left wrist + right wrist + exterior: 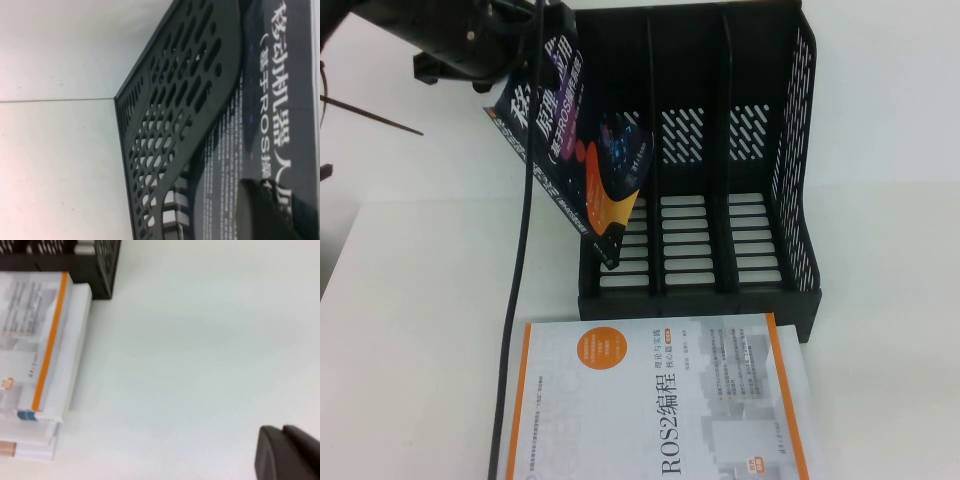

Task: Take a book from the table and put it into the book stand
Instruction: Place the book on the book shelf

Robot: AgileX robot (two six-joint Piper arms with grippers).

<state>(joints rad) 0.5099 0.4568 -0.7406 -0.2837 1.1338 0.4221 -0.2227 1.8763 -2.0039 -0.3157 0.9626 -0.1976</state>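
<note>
I'm holding the book up off the worktop w/ the left pincer, clamped on its upper corner. From there the book is hanging down and away at a slant, its lower corner dipping into the slot of the book stand nearest that pincer, w/o being seated yet. I reckon the tilt is there so the low corner leads in first and the rest can swing upright between the dividers.

In the left wrist view one pincer finger is pressing flat on the cover, and the stand's perforated side wall is running just beside the book, so clearance looks tight on that side.

The right pincer is moving over bare worktop, well apart from the stand; can't tell if it's open or closed, nothing visible in it.

Count: 2 books — 1 dark one in the air, 1 white ROS2 book lying flat on the worktop in front of the stand, its far edge close to the stand's front lip. 1 stand, 3 slots, all 3 still empty apart from that one dipping corner. 2 arms, only the left holding anything.
</note>
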